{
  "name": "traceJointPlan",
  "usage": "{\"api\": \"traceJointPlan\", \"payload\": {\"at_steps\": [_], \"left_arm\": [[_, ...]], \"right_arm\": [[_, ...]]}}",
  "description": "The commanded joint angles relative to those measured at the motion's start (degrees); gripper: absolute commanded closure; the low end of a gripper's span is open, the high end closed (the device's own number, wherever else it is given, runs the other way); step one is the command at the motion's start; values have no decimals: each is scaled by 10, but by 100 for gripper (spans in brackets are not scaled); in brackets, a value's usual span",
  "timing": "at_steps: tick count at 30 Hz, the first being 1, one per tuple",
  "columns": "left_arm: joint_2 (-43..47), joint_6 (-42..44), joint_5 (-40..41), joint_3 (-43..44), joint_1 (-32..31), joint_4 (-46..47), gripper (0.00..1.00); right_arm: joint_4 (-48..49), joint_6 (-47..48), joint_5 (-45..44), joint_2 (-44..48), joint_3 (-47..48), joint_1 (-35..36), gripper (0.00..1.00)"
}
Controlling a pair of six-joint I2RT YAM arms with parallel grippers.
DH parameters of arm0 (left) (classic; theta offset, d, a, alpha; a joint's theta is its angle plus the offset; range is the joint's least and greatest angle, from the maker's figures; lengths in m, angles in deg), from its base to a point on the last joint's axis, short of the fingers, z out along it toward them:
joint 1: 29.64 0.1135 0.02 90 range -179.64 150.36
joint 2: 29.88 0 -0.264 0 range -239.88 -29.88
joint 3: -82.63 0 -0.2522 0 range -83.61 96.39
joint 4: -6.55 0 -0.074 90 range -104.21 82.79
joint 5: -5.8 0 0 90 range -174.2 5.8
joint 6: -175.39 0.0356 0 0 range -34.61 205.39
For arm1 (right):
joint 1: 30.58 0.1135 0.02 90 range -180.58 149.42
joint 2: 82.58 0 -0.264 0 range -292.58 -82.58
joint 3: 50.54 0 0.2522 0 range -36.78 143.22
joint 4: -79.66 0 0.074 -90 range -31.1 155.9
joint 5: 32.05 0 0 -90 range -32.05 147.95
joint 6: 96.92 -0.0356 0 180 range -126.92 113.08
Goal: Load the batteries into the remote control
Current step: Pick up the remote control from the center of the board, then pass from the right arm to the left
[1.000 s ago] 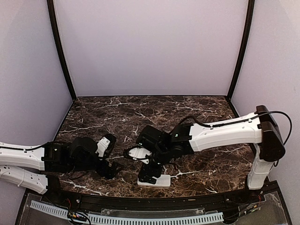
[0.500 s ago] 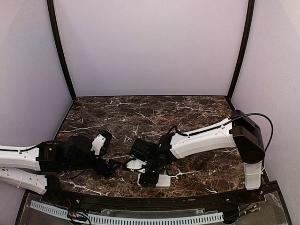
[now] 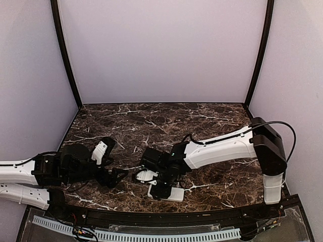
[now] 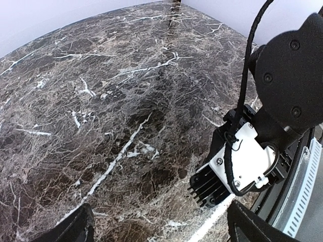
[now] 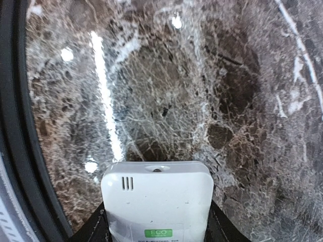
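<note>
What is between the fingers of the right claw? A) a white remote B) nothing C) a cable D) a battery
A: in the right wrist view the remote, white with a green ECO label, sits in the right claw, with a dark finger close against each side.

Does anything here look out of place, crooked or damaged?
Nothing looks damaged or spilled. The remote control lies flat, sitting straight in the right gripper. Only oddity: no batteries show in any view.
</note>
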Motion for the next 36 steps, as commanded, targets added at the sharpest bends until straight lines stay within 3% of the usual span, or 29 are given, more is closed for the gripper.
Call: {"api": "traceJointPlan", "payload": {"at_steps": [1,4,10,13,16,21,27,30,36], "left_arm": [[9,29,-35,-1,0,32,10],[6,58,-72,10,0,66,11],[-14,115,-218,48,-2,170,11],[-36,138,-285,74,-3,219,8],[-65,158,-327,130,-3,244,3],[-120,174,-365,218,-3,252,1],[-161,168,-337,260,-3,255,2],[-174,163,-338,267,-3,255,8],[-173,157,-344,267,-3,260,33]], "right_arm": [[33,-35,31,98,3,-18,62],[103,-62,81,178,-31,-41,65],[383,-125,178,344,-136,-64,68],[527,-150,205,384,-170,-67,71],[607,-175,228,398,-180,-68,72],[673,-206,244,404,-182,-68,72],[695,-218,250,405,-189,-68,73],[696,-220,250,406,-193,-68,73],[695,-224,248,407,-198,-68,74]]}}
